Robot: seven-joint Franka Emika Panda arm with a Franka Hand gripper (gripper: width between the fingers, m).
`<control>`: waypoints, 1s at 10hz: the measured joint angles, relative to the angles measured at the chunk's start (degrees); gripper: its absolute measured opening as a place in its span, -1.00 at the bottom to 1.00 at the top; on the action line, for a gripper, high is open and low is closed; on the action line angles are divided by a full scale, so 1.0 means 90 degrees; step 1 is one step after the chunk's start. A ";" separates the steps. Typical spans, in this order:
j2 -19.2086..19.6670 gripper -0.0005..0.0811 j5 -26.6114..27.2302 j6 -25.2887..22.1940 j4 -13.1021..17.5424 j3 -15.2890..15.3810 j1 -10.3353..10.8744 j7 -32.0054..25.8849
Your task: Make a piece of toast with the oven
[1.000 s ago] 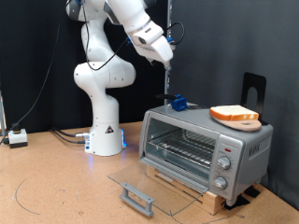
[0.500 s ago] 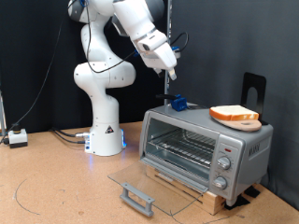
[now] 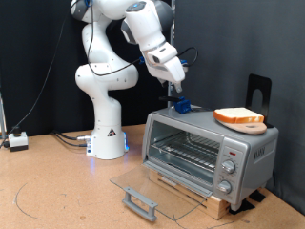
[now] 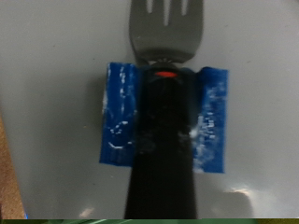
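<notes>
The gripper (image 3: pixel 178 88) hangs above the oven (image 3: pixel 210 151), over the end of its top nearer the exterior view's left, directly above a small blue-and-black block (image 3: pixel 181 107) that sits on the oven's top. Jaw state: open, though the wrist view shows no fingers clearly. The wrist view is filled by the block (image 4: pixel 164 117), seen as a blue taped patch crossed by a dark handle, with fork tines (image 4: pixel 169 23) at one end, lying on a grey surface; it is blurred. The gripper does not touch the block. The toast (image 3: pixel 238 116) lies flat on a round wooden plate (image 3: pixel 244 125) on the oven's top, toward the exterior view's right, well apart from the gripper. The oven door (image 3: pixel 152 190) is dropped fully open, its glass lying nearly flat in front with the handle toward the exterior view's bottom. The wire rack (image 3: pixel 186 153) inside is visible. The oven stands on a wooden board (image 3: pixel 195 197) on the table (image 3: pixel 57 191).
</notes>
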 joint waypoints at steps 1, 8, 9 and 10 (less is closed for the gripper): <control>0.0092 0.99 0.0018 0.0090 -0.0034 0.0167 0.0000 0.0002; 0.0690 0.99 0.0595 0.0716 -0.0133 0.1107 0.0000 0.0030; 0.0736 0.99 0.0653 0.0817 -0.0145 0.1220 -0.0001 0.0096; 0.0763 0.99 0.0736 0.0907 -0.0163 0.1332 -0.0001 0.0131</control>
